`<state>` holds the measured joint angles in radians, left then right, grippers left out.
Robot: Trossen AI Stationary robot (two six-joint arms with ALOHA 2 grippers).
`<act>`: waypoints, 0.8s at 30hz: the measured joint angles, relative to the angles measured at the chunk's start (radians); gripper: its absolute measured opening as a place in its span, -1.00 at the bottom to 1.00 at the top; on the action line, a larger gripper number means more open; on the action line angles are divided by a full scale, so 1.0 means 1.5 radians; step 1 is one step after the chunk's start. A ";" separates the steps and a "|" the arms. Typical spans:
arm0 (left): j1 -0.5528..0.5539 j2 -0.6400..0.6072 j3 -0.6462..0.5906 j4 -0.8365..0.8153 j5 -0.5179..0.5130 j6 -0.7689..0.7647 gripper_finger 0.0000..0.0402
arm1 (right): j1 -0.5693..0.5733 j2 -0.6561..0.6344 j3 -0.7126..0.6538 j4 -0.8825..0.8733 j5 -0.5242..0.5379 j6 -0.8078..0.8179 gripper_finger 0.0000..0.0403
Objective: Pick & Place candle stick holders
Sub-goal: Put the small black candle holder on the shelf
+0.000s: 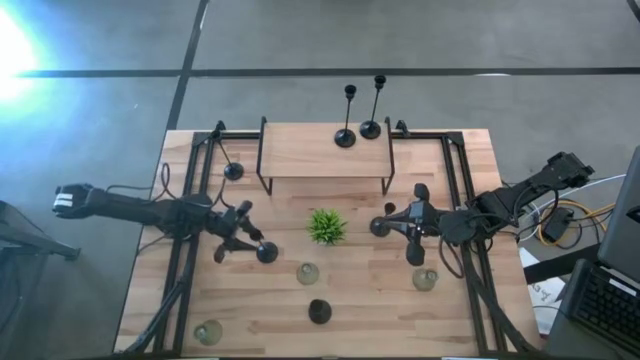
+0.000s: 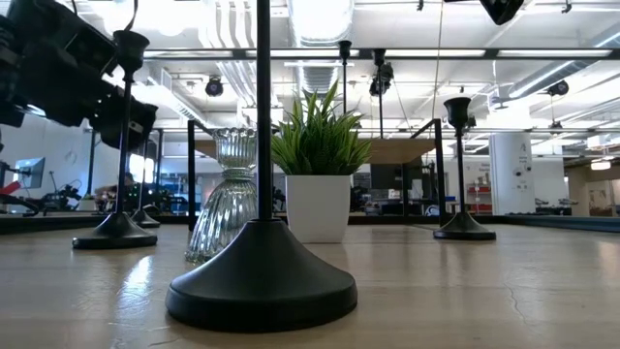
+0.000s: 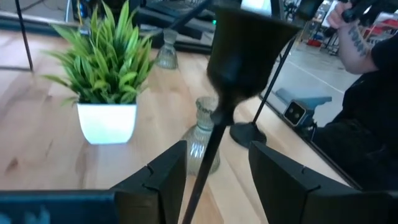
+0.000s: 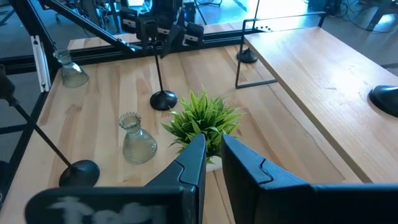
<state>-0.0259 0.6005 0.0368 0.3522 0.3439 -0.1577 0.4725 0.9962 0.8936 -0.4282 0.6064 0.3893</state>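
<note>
A slim black candle stick holder (image 1: 267, 252) stands on its round base left of the plant. Its shaft (image 3: 208, 155) rises between the open fingers of my left gripper (image 3: 214, 149), below its cup (image 3: 242, 50); the fingers stand apart from it. My left gripper (image 1: 248, 236) reaches in level from the table's left. My right gripper (image 1: 392, 225), fingers almost together and empty (image 4: 214, 140), hovers right of the plant, above another black holder (image 2: 460, 225). Two black holders (image 1: 345, 138) (image 1: 371, 130) stand on the raised wooden shelf (image 1: 300, 155).
A small green plant (image 1: 326, 227) in a white pot stands mid-table. Three glass holders (image 1: 307, 272) (image 1: 425, 280) (image 1: 207, 332) and a black holder (image 1: 320, 310) stand near the front; another black holder (image 1: 232, 170) stands left of the shelf. A person's arm (image 3: 354, 37) shows beyond the table.
</note>
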 joint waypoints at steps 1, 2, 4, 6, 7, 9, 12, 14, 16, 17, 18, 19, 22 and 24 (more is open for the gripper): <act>-0.001 0.006 0.000 0.007 0.000 0.000 -0.12 | 0.000 0.000 0.000 0.000 0.000 0.000 -0.79; -0.002 0.012 0.000 0.016 -0.001 0.000 -0.12 | 0.000 0.000 0.000 0.000 0.000 0.000 -0.79; -0.003 0.026 0.000 0.028 -0.001 0.000 -0.12 | 0.000 0.000 0.000 0.000 0.000 0.000 -0.79; -0.003 0.036 0.000 0.046 -0.001 0.000 -0.12 | 0.000 0.000 0.000 0.000 0.000 0.000 -0.79; -0.003 0.040 0.004 0.048 -0.001 0.001 -0.12 | 0.000 0.000 0.000 0.000 0.000 0.000 -0.79; -0.003 0.049 0.010 0.047 -0.001 0.001 -0.14 | 0.000 0.000 0.000 0.000 0.000 0.000 -0.79; -0.003 0.058 0.021 0.044 -0.001 0.018 -0.25 | 0.000 0.000 0.000 0.000 0.000 -0.003 -0.79; -0.003 0.062 0.028 0.047 -0.001 0.032 -0.40 | 0.000 0.000 0.000 0.000 0.000 -0.003 -0.79; -0.003 0.066 0.033 0.044 -0.001 0.037 -0.59 | 0.000 0.000 0.000 0.000 0.000 -0.005 -0.79; -0.003 0.067 0.035 0.044 -0.001 0.038 -0.71 | 0.001 0.000 0.000 -0.001 0.000 -0.005 -0.79; -0.003 0.067 0.037 0.044 -0.002 0.040 -0.83 | 0.000 0.000 0.000 -0.001 0.000 -0.005 -0.79; -0.003 0.068 0.039 0.047 -0.005 0.036 -0.90 | 0.001 0.000 0.000 -0.001 0.000 -0.005 -0.79; -0.008 0.069 0.043 0.044 -0.039 0.016 -0.92 | 0.000 0.000 0.000 -0.001 0.000 -0.005 -0.79; -0.008 0.070 0.054 0.042 -0.055 0.000 -0.92 | 0.000 0.000 0.000 -0.002 -0.001 -0.005 -0.79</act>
<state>-0.0383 0.7050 0.1183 0.4148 0.2618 -0.1581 0.4728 0.9962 0.8936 -0.4311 0.6056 0.3813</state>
